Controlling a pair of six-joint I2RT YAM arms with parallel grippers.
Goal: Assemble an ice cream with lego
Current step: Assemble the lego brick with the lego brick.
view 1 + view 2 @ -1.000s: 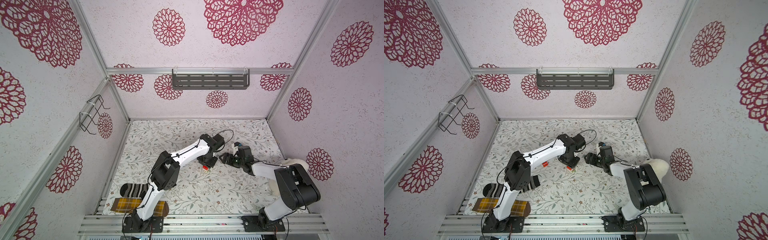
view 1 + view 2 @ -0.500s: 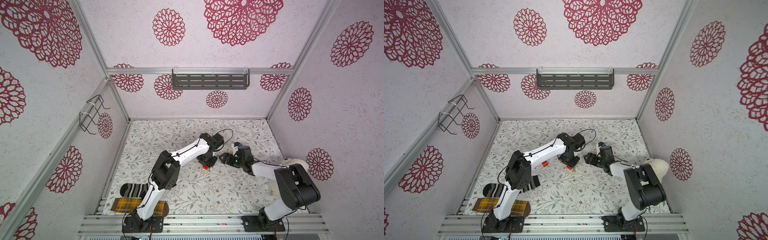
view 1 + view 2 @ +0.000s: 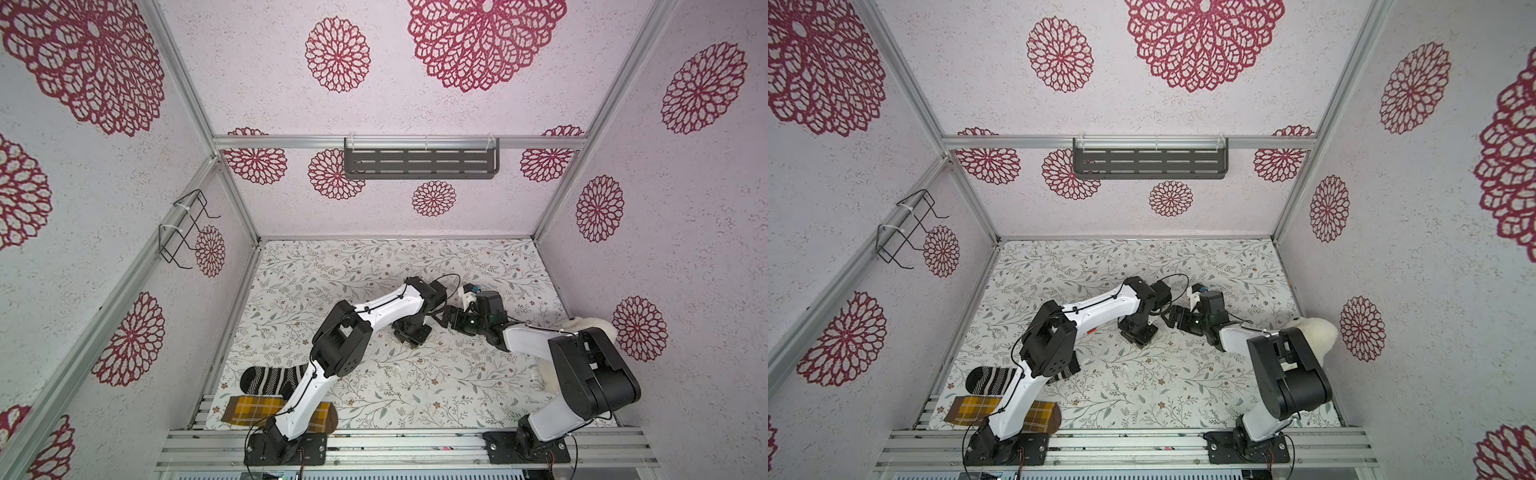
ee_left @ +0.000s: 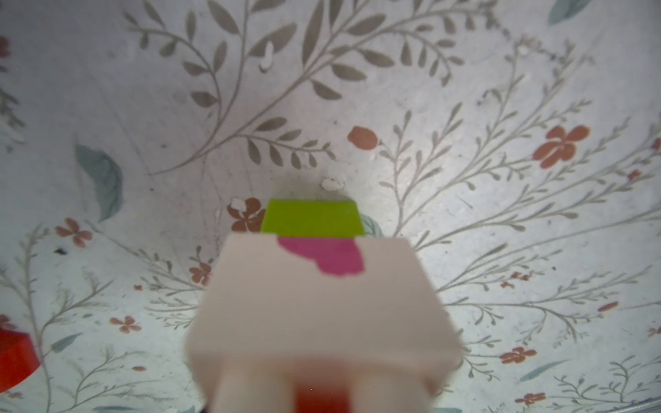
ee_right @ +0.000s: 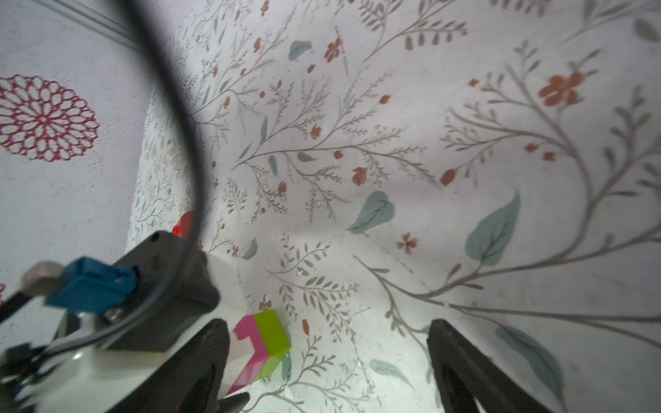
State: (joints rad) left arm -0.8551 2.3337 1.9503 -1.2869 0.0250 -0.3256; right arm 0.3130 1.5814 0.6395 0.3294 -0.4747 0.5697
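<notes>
Right end effector [image 5: 327, 323] hovering released at three o'clock of ice cream [image 4: 314, 304]; left end effector [image 3: 409, 336] covering it, grip impossible to tell.

Arms: 2, left arm [image 3: 386, 309] & right arm [image 3: 528, 343], each w/ 1 gripper, so 2 total: left gripper [image 3: 409, 337], right gripper [image 5: 326, 323].

Ice cream [image 4: 314, 286]: 1 joined block, 4 colour bands showing in the left wrist view: 1 lime green, 1 pink, 1 cream-white, 1 bit of red at the near end.

Loose lego: 1 red brick [image 4: 16, 357] at the frame edge, apart from the block.

Socks: 2, i.e. 1 striped sock [image 3: 272, 380] + 1 plaid sock [image 3: 249, 411].

Wall fittings: 2, i.e. 1 slotted shelf [image 3: 419, 164] + 1 wire rack [image 3: 185, 228].

Fluffy white thing [image 3: 590, 328]: 1, by the right arm.

Table [image 3: 332, 266]: 1, floral top.
</notes>
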